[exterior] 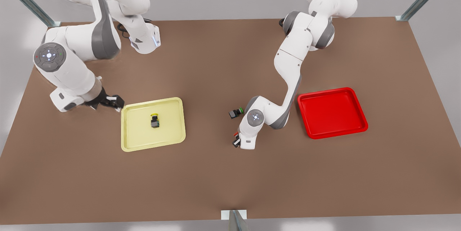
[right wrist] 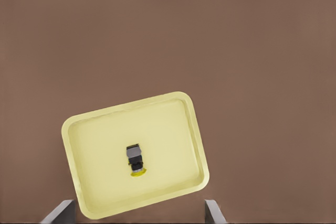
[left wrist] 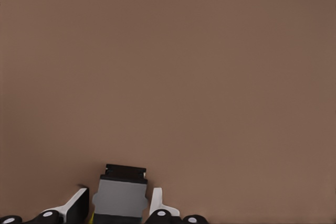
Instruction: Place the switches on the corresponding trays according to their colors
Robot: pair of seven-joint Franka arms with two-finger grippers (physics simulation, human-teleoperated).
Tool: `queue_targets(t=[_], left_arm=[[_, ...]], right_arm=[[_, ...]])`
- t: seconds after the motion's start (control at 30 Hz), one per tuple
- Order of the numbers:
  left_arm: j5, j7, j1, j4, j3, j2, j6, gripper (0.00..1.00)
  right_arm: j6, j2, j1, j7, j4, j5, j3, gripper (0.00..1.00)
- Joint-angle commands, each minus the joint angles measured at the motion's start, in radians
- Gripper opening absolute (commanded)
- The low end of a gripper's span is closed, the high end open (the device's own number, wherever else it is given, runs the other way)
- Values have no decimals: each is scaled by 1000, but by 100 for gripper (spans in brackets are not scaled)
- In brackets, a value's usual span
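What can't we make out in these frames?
1. Red switch: in the front view the left gripper covers all but a red sliver. In the left wrist view the picture's edge cuts off its cap.
2. Green switch: too small in the front view to tell whether it is upright or tipped.
3. Right gripper: in the right wrist view its open jaws are cut off by the picture's edge.

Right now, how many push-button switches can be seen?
3. The yellow-capped switch lies in the yellow tray; the green-capped switch sits on the table; the red-capped switch is held by the left gripper.
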Motion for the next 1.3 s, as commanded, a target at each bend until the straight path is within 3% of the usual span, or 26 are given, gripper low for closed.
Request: queue_targets(t=[0.0,0.07,0.1,0.13,0.23,0.3,0.47,0.77,0.9,1.03,1.13,1.2,1.27], left_arm=[[22,-2,0,0,0,0,-1,73],[24,-2,0,0,0,0,-1,73],[22,-1,0,0,2,1,0,72],[22,-1,0,0,2,1,0,68],[22,-2,0,0,2,1,0,56],[22,-2,0,0,3,1,0,56],[22,-4,-2,-1,5,-3,-1,53],[24,11,5,-8,5,-9,-1,54],[25,73,21,-110,5,-104,-20,54],[94,343,152,-425,8,-364,-130,57],[240,593,408,-589,6,-509,-245,57],[318,780,593,-630,8,-539,-248,57],[340,800,627,-633,8,-523,-248,59]], right_arm=[[-14,-4,20,7,-3,-2,0,100],[-45,-10,48,3,-12,-10,-17,100],[-48,-33,50,-28,-12,139,-119,100],[-57,-46,50,-141,-23,139,-124,100],[-22,-55,48,-267,-38,118,-112,100],[-22,-47,45,-272,-32,122,-104,100],[-74,143,40,-267,183,118,-100,100],[-68,138,40,-266,194,125,-104,100],[-68,137,40,-261,194,124,-104,100],[-71,135,39,-262,194,125,-106,100],[-71,134,39,-262,194,125,-107,100],[-71,134,39,-261,194,124,-106,100],[-71,134,39,-261,194,125,-106,100]])
